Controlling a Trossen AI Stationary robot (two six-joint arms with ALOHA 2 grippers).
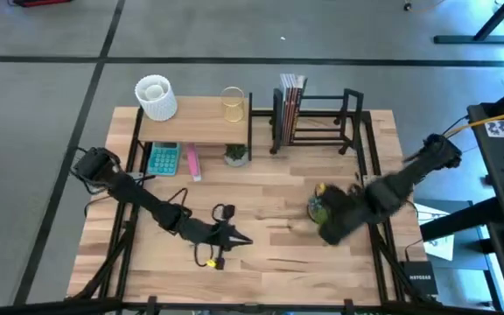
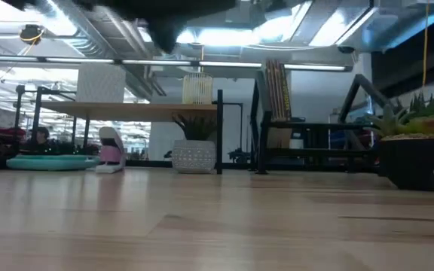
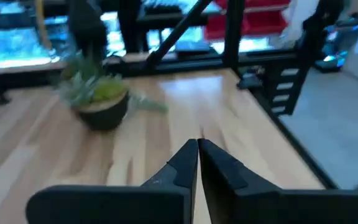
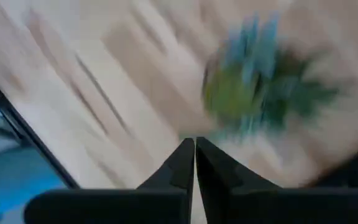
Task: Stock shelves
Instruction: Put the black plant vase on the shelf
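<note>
Light-wood shelf (image 1: 195,120) and black rack (image 1: 318,118) stand side by side at the table's (image 1: 261,245) far edge. Nearer than the rack we see a potted plant (image 1: 319,206), our right gripper (image 1: 329,229) just beside it, fingers together. Our left gripper (image 1: 245,240), also closed, hovers nearer than the shelf.

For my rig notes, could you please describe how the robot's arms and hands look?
Both arms are dark, jointed links with cabling along them. The left hand and the right hand each end in two black, wedge-shaped fingers tapering to a point. A yellow piece sits below the left hand.
</note>
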